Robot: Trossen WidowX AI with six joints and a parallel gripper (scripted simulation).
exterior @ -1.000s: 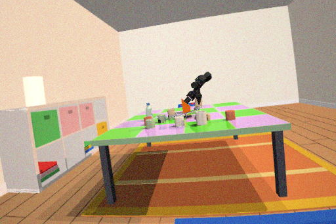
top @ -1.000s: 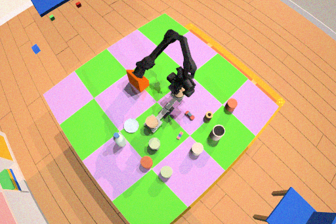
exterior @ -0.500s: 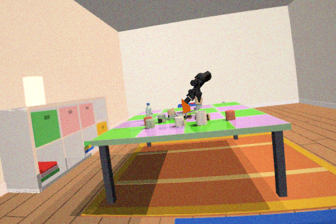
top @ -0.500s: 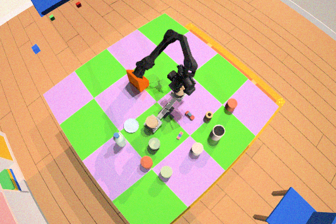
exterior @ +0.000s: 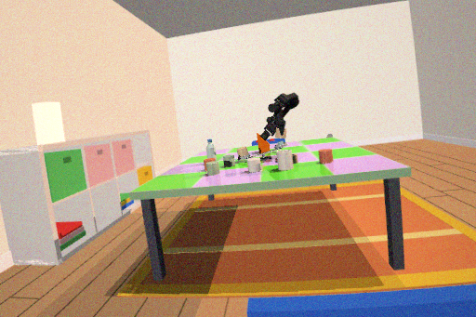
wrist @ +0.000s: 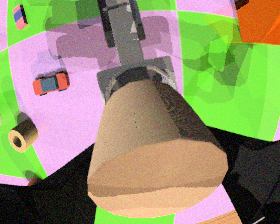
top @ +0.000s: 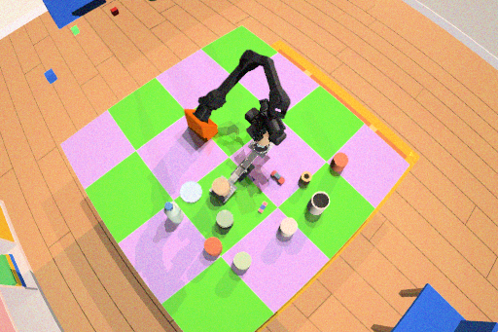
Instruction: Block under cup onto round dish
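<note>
Lifting step in hand: tan cup (wrist: 153,153) is clamped in the pincer (top: 263,139), held above the balance (top: 241,169).

No block is discernible on the exposed pan; next, the cup is judged best set aside, away from the round dish (top: 191,191).

A tan cup (wrist: 153,153) against a black gripper (top: 263,139), above a green-and-pink checkered table top (top: 146,118); an orange base (top: 200,125) at ten o'clock, a white dish (top: 191,191) at seven.
</note>
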